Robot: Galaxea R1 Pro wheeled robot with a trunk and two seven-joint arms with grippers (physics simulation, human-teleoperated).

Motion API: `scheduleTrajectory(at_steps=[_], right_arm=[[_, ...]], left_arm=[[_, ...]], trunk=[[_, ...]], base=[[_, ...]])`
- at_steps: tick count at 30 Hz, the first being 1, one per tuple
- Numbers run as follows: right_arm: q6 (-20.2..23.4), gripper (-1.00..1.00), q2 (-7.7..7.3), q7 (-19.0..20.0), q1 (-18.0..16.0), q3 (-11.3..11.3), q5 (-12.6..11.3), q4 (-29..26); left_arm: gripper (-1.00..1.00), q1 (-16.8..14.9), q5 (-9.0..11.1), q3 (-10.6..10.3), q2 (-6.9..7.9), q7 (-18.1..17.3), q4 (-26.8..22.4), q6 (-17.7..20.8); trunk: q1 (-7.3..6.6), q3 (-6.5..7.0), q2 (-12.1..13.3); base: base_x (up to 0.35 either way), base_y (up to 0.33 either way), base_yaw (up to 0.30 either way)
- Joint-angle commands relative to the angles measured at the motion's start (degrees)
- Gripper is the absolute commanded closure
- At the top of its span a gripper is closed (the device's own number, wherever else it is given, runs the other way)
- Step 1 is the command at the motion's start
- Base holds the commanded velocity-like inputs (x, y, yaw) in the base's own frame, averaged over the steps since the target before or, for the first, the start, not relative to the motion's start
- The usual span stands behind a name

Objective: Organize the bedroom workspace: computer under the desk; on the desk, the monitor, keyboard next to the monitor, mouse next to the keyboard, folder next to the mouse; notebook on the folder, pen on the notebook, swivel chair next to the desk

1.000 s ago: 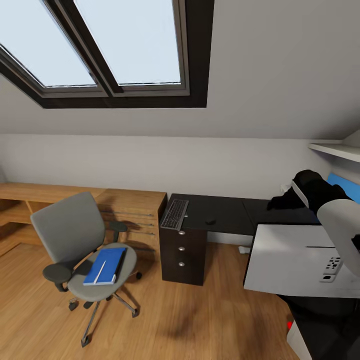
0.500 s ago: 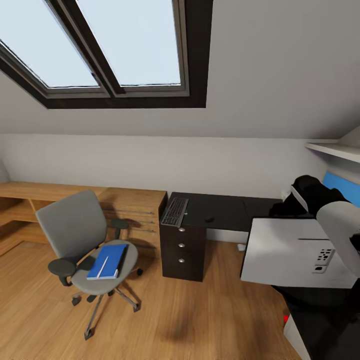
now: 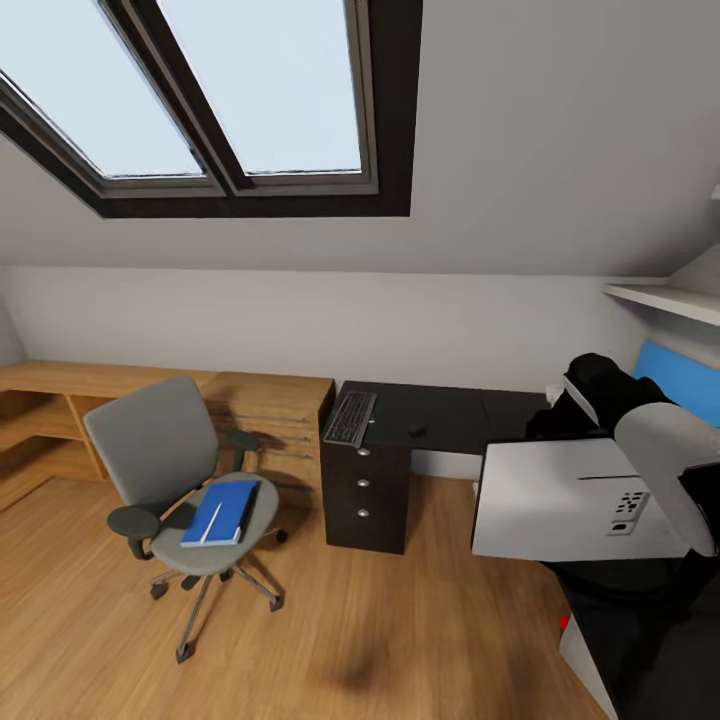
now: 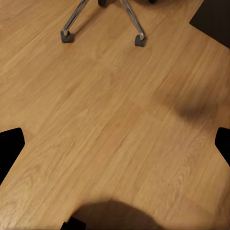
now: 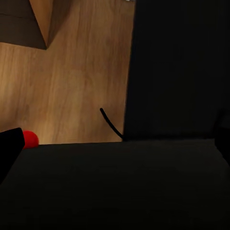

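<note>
The wide white-backed monitor is on the black-topped desk, lower right; right gripper open; left gripper spread.

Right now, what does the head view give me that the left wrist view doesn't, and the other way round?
Head view: the keyboard and mouse on the desk, the folder on the swivel chair's seat, and the monitor at the right arm. Left wrist view: a close look at two of the chair's castors. Both show the swivel chair base and wood floor.
</note>
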Motion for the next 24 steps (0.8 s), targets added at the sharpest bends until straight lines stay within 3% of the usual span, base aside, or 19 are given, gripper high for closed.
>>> scheduleTrajectory(at_steps=[1,24], right_arm=[[0.1,-1.0,0.04,0.4,0.0,0.6,0.7,-0.1],[-0.1,-1.0,0.13,0.4,0.0,0.4,0.5,-1.0]], left_arm=[[-1.0,0.0,0.4,0.1,0.0,-0.4,0.1,-0.1],[-1.0,0.0,0.5,0.1,0.0,-0.4,0.1,-0.1]], trunk=[[0.01,-0.03,0.0],[0.01,-0.03,0.0]], base=[[-0.024,0.0,0.0],[-0.036,0.0,0.0]])
